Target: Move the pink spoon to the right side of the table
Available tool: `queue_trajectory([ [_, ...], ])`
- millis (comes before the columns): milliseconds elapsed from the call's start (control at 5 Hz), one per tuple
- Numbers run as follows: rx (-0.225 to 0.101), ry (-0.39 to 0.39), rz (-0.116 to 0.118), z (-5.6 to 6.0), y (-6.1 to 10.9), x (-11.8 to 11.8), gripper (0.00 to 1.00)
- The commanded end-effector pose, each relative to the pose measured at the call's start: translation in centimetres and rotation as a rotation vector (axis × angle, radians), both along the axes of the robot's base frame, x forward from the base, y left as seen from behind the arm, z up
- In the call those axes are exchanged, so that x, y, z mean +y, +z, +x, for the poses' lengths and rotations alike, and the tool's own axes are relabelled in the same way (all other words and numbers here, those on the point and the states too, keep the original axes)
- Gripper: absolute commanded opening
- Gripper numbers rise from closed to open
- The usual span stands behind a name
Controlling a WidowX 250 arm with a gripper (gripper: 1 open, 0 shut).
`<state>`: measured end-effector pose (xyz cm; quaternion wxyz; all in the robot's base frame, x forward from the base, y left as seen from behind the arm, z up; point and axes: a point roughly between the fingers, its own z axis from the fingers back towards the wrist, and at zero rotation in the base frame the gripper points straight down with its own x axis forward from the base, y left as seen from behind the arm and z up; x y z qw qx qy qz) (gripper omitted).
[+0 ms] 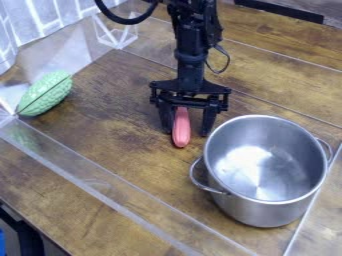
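Currently, camera view: gripper directly over pink spoon, a finger on either side of the handle; contact unclear, cannot tell whether grasped. Spoon on table, between green ribbed object and steel pot.

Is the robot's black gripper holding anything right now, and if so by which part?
I can't tell: the black gripper straddles the upper end of the pink-handled spoon, but contact isn't clear.
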<state>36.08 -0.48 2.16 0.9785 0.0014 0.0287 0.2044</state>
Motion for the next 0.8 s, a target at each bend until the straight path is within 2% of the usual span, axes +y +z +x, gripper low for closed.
queue_trajectory([
  [0, -0.023, -0.030, -0.008, 0.3, 1.7, -1.9, 0.00],
  [200, -0.022, -0.030, -0.011, 0.6, 2.8, -3.2, 0.00],
  [400, -0.021, -0.043, -0.016, 0.2, 3.4, -3.6, 1.00],
  [600, -0.021, -0.060, -0.024, -0.5, 4.5, -3.7, 1.00],
])
